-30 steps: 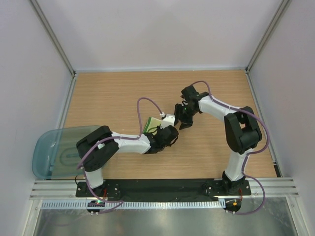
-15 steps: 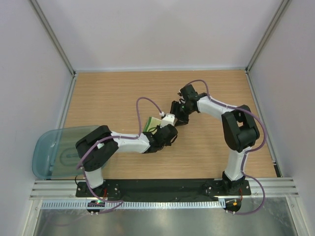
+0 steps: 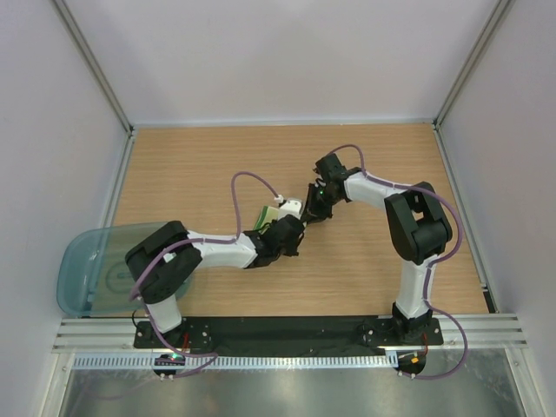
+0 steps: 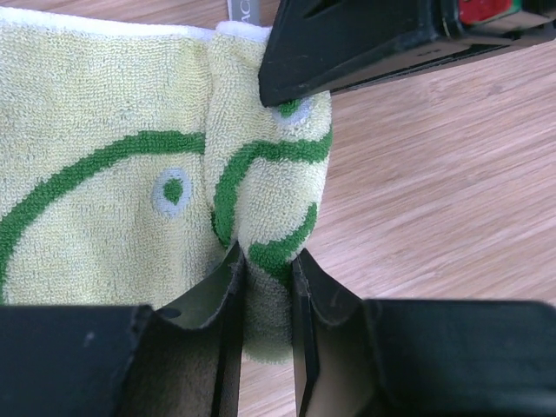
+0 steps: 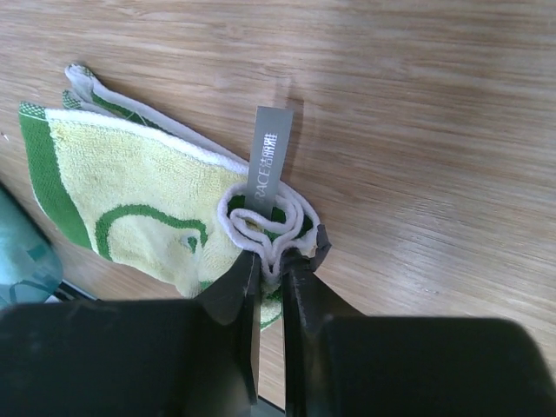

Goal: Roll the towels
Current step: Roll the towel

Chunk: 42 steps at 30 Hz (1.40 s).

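The green and cream towel [image 5: 130, 195] lies on the wooden table, its right edge curled into a small roll with a grey label [image 5: 268, 156]. It also shows in the left wrist view [image 4: 95, 191] and, mostly hidden by the arms, in the top view [image 3: 268, 215]. My left gripper [image 4: 268, 287] is shut on the near end of the roll. My right gripper [image 5: 272, 269] is shut on the white-edged far end of the roll. Both grippers meet mid-table in the top view, the left gripper [image 3: 282, 228] beside the right gripper [image 3: 311, 207]. The mint-blue towel is out of view.
A translucent teal-grey bin [image 3: 95, 269] sits at the table's left near edge. Grey walls and metal posts bound the wooden table [image 3: 191, 165]. The black base rail [image 3: 287, 330] runs along the near edge.
My right gripper has moved left to the towel and closed on the roll's end. My left gripper with the towel has stayed about in place.
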Tool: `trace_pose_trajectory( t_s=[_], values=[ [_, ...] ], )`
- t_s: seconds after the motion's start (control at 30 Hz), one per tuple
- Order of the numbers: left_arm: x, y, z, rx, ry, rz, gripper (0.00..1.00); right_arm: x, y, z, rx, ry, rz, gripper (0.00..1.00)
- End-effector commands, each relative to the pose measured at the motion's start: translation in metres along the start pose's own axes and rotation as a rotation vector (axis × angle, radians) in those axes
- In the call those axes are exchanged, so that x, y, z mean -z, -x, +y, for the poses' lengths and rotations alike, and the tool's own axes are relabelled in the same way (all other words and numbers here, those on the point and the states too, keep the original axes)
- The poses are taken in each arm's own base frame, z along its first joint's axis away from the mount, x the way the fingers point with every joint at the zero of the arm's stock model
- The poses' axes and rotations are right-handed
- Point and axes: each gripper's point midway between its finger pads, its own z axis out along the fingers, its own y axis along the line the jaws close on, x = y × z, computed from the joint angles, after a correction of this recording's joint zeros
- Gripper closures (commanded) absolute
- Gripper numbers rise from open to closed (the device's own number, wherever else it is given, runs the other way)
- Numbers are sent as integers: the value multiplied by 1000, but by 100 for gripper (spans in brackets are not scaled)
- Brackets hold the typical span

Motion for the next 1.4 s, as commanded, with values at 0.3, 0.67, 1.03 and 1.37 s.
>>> trace_pose_trajectory(
  t_s=[0.3,0.67,1.03,1.37],
  values=[
    [30,-50,7,-10,-73,215,93,16,5,-50,26,-257,-46,71],
    [56,-37,-24,149,-257,224,94,63,31,-75,-80,-270,-141,40],
    [63,-33,-21,639,-436,236,100,81,19,-73,-78,-237,-186,40],
    [53,-52,11,944,-434,319,100,78,-19,4,-13,318,-199,34]
  ],
)
